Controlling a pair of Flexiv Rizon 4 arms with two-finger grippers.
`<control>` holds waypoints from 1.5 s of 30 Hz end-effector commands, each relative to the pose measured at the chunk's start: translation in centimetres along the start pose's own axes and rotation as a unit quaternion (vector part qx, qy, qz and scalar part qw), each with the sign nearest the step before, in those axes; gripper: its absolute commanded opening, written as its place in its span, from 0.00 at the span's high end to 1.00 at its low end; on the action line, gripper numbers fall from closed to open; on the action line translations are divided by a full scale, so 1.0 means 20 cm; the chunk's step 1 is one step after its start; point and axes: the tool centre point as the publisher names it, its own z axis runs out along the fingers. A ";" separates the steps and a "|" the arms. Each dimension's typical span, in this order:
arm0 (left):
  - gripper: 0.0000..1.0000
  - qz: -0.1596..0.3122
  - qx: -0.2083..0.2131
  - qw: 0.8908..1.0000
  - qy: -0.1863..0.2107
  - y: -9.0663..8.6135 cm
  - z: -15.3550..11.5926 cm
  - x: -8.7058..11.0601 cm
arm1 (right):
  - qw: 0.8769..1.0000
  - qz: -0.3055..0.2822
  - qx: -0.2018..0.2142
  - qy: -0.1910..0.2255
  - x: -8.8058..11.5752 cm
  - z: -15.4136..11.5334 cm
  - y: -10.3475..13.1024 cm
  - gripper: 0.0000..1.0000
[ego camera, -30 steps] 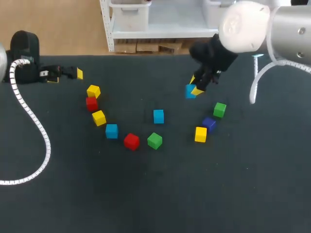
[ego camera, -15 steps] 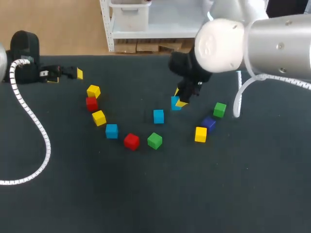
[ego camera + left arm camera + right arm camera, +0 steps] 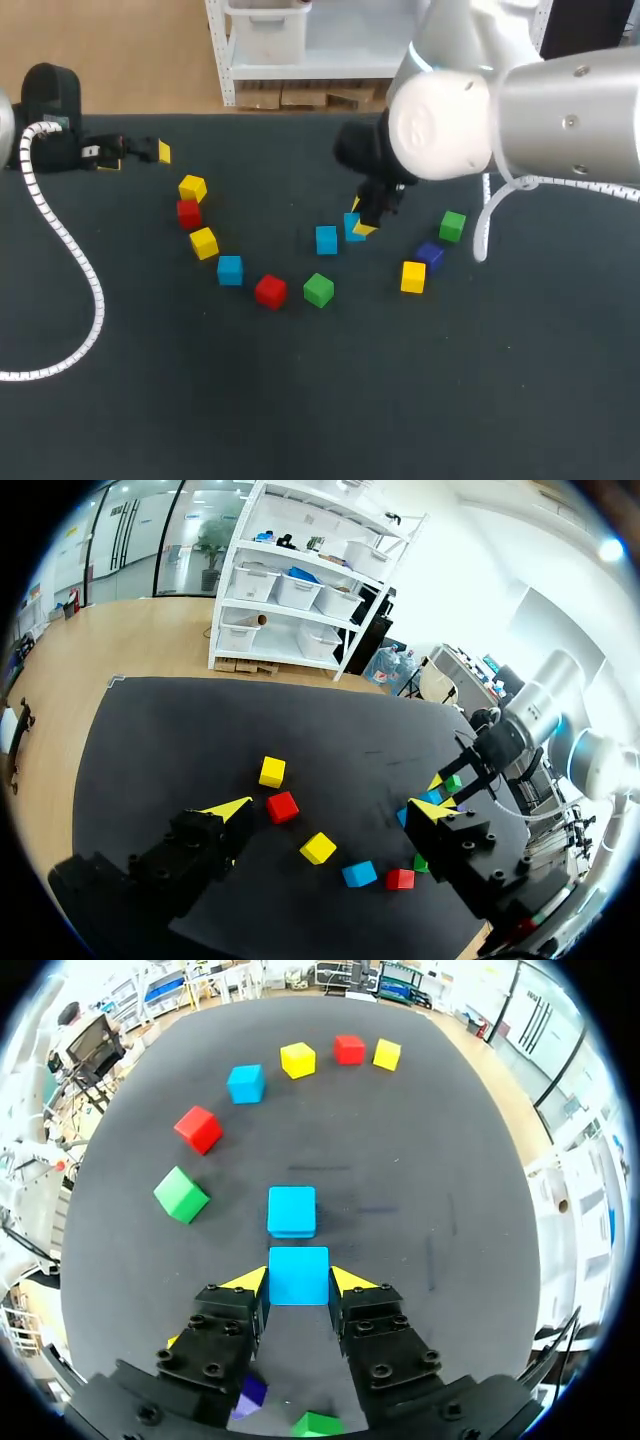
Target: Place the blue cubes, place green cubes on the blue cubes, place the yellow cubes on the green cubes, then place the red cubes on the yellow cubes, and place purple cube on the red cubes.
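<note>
Pinching a blue cube (image 3: 298, 1272), right claw (image 3: 299, 1282), grip plain only in wrist view

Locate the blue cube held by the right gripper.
The held blue cube is just right of the table's middle in the head view, clamped in the right gripper, close beside a loose blue cube, with the purple cube further right.
</note>
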 end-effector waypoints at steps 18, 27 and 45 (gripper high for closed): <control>0.00 0.000 0.000 1.000 0.000 0.00 0.00 0.00 | 1.000 0.009 -0.003 -0.004 0.04 0.05 0.06 1.00; 0.00 0.000 0.000 1.000 0.000 0.00 0.00 0.00 | 1.000 0.008 -0.007 -0.005 0.03 0.06 0.06 1.00; 0.00 0.000 0.000 1.000 0.000 0.00 0.00 0.00 | 1.000 0.007 -0.010 -0.006 0.02 0.07 0.05 1.00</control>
